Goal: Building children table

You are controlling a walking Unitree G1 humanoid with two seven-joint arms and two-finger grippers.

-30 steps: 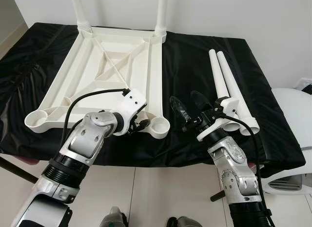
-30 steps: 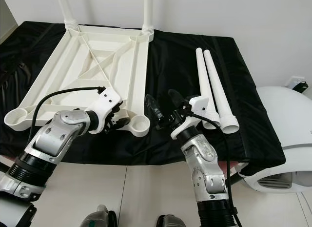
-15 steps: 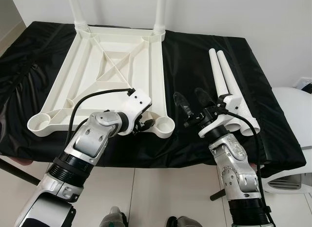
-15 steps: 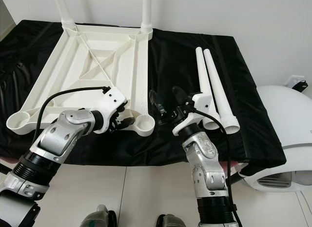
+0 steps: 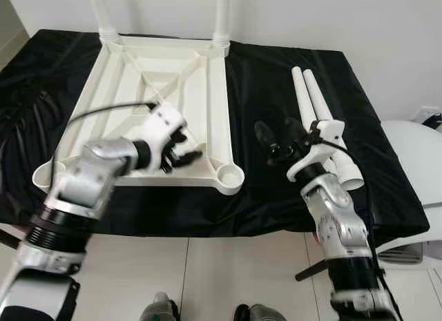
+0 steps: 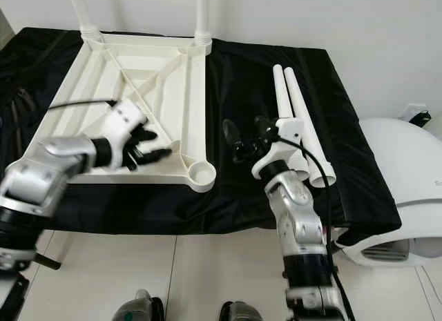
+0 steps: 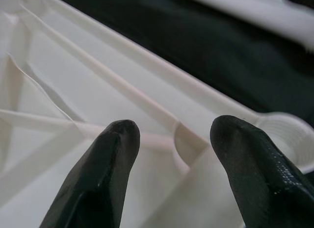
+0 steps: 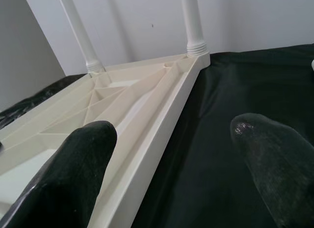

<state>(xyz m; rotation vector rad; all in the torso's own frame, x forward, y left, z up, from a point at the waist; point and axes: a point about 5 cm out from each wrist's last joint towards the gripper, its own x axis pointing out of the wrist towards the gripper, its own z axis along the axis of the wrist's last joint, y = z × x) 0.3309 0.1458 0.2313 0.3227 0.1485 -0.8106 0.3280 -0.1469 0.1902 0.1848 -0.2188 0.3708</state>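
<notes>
White plastic upturned tabletop (image 5: pixel 138 93) sits at eleven o'clock; my left gripper (image 5: pixel 181 146) hovers agape above it, right gripper (image 5: pixel 277 137) agape at two.

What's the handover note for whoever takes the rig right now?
Left hand: open, empty, over the near part of the upturned white plastic tabletop.
Right hand: open, empty, above the black cloth, beside the two loose white plastic legs.
Done: two legs stand in the far corner sockets.
Left: fit the loose legs into the near sockets.
</notes>
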